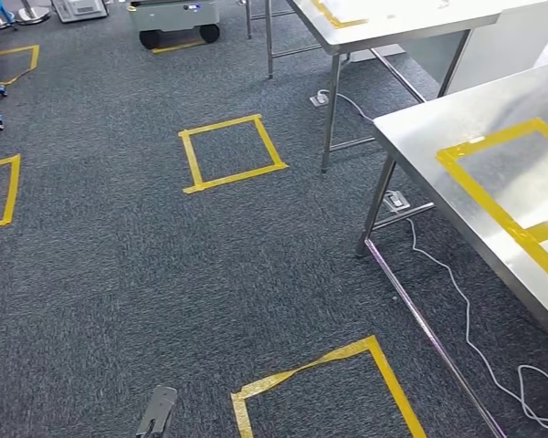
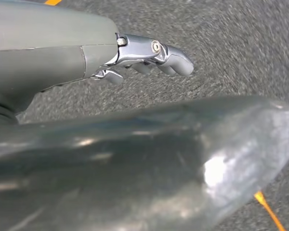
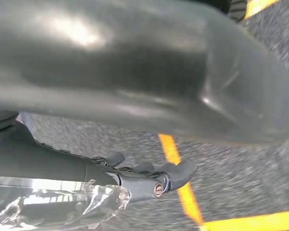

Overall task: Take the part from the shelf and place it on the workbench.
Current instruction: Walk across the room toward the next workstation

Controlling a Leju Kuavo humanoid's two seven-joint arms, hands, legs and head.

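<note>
Workbench [image 1: 423, 137] — brushed glossy metal; carpet [image 1: 120, 274] — rough.

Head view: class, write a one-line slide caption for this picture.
Grey carpet marked with yellow tape squares, beside steel workbenches carrying yellow tape outlines, a white cable trailing beneath.

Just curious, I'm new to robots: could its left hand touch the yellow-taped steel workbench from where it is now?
Probably not: the left hand hangs low over the carpet, while the workbench stands off to the right, apart from it.
</note>
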